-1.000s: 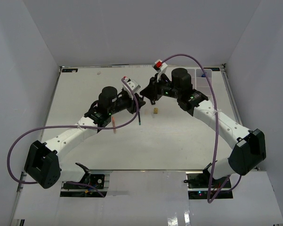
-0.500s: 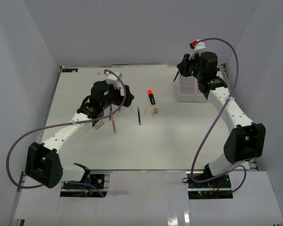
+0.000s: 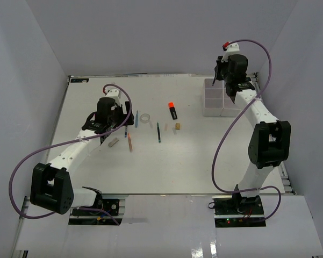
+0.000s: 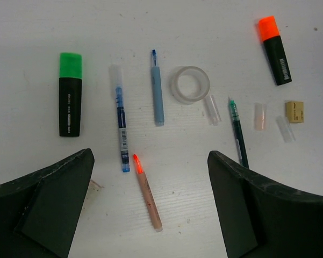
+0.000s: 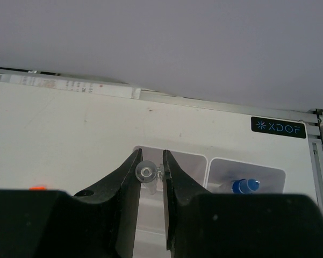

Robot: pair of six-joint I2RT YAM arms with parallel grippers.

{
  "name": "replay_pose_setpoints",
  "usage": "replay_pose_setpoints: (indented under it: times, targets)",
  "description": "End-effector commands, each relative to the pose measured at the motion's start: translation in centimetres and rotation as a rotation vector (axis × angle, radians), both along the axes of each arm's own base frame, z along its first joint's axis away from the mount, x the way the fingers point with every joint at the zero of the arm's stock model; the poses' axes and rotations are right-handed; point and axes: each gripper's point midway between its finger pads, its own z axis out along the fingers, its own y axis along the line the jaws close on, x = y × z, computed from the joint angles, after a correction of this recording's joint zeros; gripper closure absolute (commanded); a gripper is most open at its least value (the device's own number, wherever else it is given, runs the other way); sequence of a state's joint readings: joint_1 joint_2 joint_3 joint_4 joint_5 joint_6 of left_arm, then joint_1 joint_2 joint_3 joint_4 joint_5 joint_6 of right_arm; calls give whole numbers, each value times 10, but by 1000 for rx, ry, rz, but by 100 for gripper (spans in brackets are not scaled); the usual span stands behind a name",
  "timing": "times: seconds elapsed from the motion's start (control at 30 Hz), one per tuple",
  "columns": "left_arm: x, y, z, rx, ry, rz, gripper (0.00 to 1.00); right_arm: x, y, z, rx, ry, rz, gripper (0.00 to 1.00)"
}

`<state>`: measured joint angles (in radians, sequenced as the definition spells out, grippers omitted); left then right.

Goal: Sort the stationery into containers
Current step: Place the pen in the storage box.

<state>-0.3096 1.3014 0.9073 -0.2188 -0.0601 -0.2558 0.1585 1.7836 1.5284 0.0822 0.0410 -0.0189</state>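
Since a second ago both arms have swung apart: the right gripper (image 3: pixel 216 75), then high up near the tan block (image 3: pixel 178 126), now hangs over the white organiser box (image 3: pixel 210 106), far to the right of the clear tape ring (image 3: pixel 145 119), while the left gripper (image 3: pixel 117 119) sits just left of that ring, its jaws now spread wide and holding nothing. From above, an orange-capped marker (image 3: pixel 172 110) lies right of the ring and a pink stick (image 3: pixel 130 143) lies on its near-left side. In the left wrist view a light blue pen (image 4: pixel 157 88), a clear-barrelled pen (image 4: pixel 120 126) and a green-capped marker (image 4: pixel 70 94) lie in turn to the ring's left, and a dark green pen (image 4: pixel 237 131) lies just to its right. White print on both marker barrels is too small to read. In the right wrist view the fingers (image 5: pixel 126 183) pinch a pen, seen end-on, above one compartment of the box. A blue-capped bottle (image 5: pixel 244 186) sits in the neighbouring compartment, and a black label (image 5: pixel 278 127) beyond reads "XDOF".
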Motion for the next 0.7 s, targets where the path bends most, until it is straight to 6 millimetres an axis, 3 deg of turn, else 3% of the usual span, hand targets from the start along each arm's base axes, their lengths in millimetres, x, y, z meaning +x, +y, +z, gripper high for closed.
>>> replay_pose_setpoints:
  times: [0.0, 0.17, 0.43, 0.6, 0.67]
  targets:
    - [2, 8, 6, 21, -16, 40, 2, 18, -11, 53, -5, -176, -47, 92]
    - [1, 8, -1, 29, 4, 43, 2, 31, -13, 30, -1, -144, -59, 92]
    - [2, 13, -8, 53, 24, 67, 2, 46, -12, -30, 11, -57, -75, 87]
    - [4, 19, -17, 82, 53, 93, 2, 45, -13, -48, 34, -25, -95, 77]
    - [4, 18, -19, 83, 62, 93, 2, 43, -14, -53, 27, -15, -99, 68]
